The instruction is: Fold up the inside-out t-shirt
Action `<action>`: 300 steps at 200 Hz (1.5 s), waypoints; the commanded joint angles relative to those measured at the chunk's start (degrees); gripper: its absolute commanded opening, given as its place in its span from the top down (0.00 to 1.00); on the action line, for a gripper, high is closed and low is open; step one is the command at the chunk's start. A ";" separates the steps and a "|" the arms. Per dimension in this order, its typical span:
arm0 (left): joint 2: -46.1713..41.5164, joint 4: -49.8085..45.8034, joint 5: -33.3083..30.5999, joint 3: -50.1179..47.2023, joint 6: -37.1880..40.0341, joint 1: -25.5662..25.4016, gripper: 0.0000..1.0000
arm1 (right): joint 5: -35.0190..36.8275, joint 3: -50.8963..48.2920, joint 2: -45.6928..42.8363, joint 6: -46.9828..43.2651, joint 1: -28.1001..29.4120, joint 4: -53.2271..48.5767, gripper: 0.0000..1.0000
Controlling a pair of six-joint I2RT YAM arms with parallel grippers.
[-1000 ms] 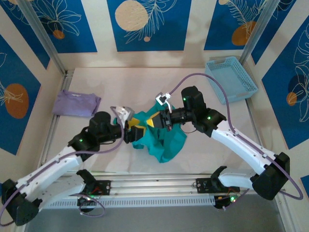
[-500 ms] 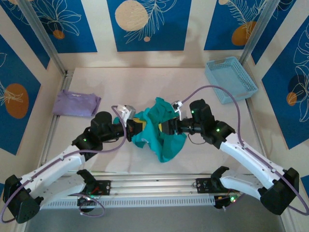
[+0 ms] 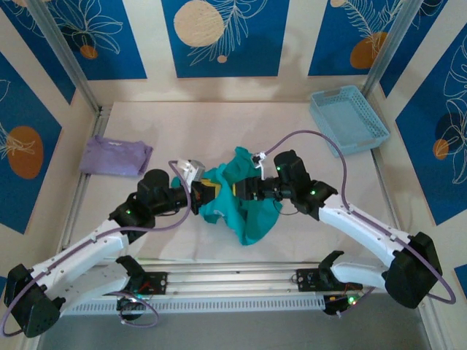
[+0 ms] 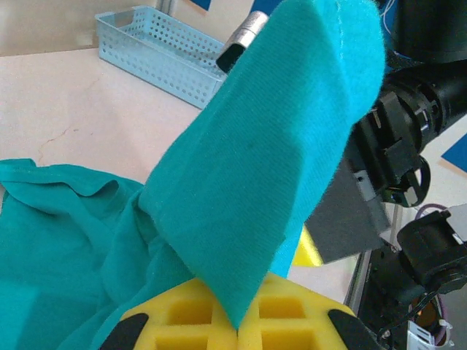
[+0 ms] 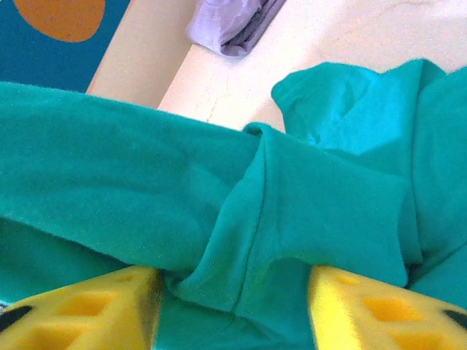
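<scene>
The teal-green inside-out t-shirt (image 3: 246, 213) lies crumpled in the middle of the table, between the two arms. My left gripper (image 3: 210, 192) is at its left side, and in the left wrist view the left gripper (image 4: 237, 327) is shut on a raised fold of the t-shirt (image 4: 270, 168) that stands up from the yellow pads. My right gripper (image 3: 241, 188) reaches in from the right, facing the left one. In the right wrist view the right gripper (image 5: 233, 295) stands open, its yellow fingers (image 5: 80, 310) apart around a bunched ridge of the t-shirt (image 5: 292, 197).
A folded lavender garment (image 3: 115, 155) lies at the back left, also visible as the lavender garment (image 5: 233, 22) in the right wrist view. A light blue perforated basket (image 3: 349, 119) sits at the back right. Metal frame posts rise at both back corners.
The left gripper has shut on a fold of the shirt. The right gripper has let go, opened, drawn back to the right and come in again around a bunch of cloth.
</scene>
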 commanded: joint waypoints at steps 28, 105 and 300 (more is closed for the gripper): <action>-2.26 -4.42 -11.67 -1.26 -0.11 -0.05 0.99 | -0.84 0.56 -2.91 -2.23 0.04 4.01 1.00; -7.19 -16.31 -18.63 -3.18 1.03 0.05 0.50 | -7.20 -0.17 -5.42 -12.66 -0.95 4.81 1.00; 18.08 -35.33 -26.12 25.76 17.60 -8.80 0.59 | -6.61 10.47 2.22 -14.86 0.55 -10.59 1.00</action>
